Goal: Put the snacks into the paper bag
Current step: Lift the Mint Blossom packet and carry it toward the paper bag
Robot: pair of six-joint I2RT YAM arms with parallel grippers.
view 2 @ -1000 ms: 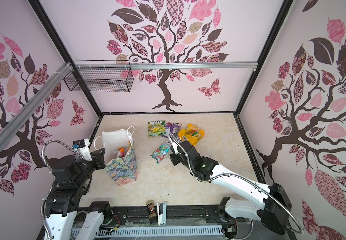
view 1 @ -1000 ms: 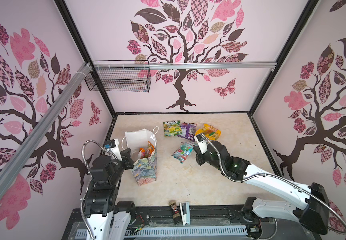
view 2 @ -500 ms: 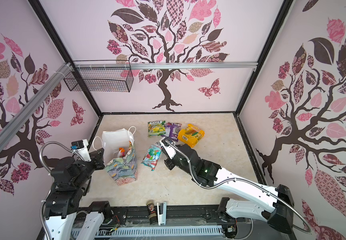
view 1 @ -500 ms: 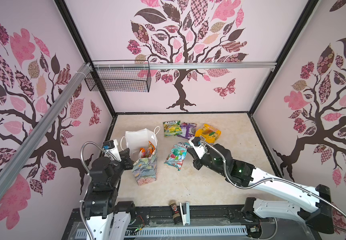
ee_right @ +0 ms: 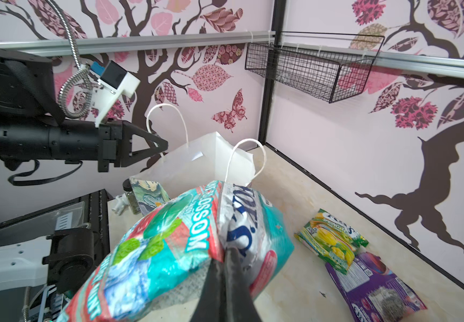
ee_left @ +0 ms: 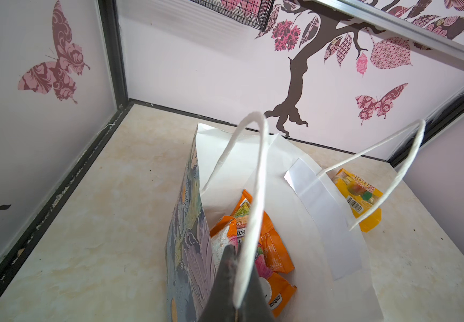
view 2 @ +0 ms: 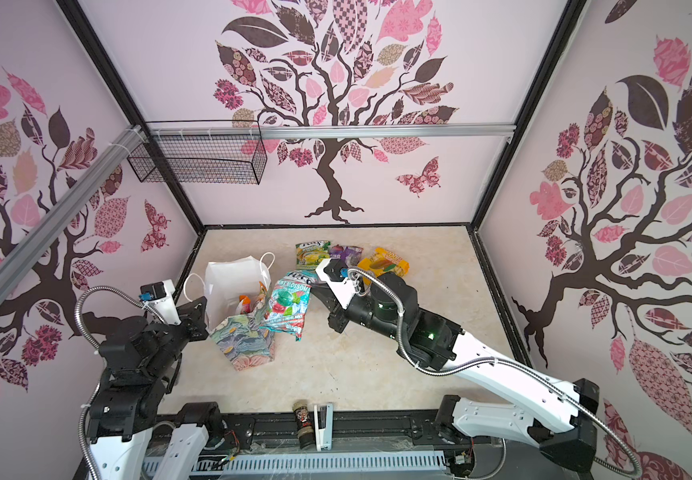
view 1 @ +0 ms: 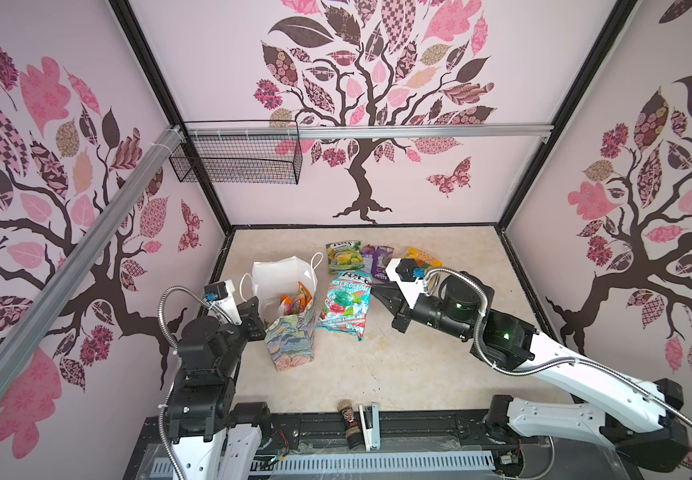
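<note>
- The right gripper (ee_right: 223,259) is clamped on one edge of a teal packet (ee_right: 169,245) printed "FOX'S MINT BLOSSOM". The packet hangs out ahead of the fingertips, clear of the table (view 1: 398,365).
- Just beyond the packet stands the paper bag (ee_right: 197,164), upright and open, white inside and floral outside. In both top views the packet is right against the bag's side nearest this gripper, outside the mouth.
- Off to one side of this gripper, a green-yellow packet (ee_right: 331,239) marked "FOX'S" and "SPRING" lies flat on the table. It overlaps a purple packet (ee_right: 375,290) whose print is too blurred to read.
- The left gripper (ee_left: 229,267) is closed on the bag's rim, at the foot of a cord handle (ee_left: 258,167).
- Directly ahead of it, inside the bag, are orange packets (ee_left: 275,251); one reads "SAVORIA".
- Past the bag's far wall lies a yellow packet (ee_left: 359,195) showing "100" and a barcode.
- Farthest off, a wire basket (view 1: 236,160) hangs on the back wall.
</note>
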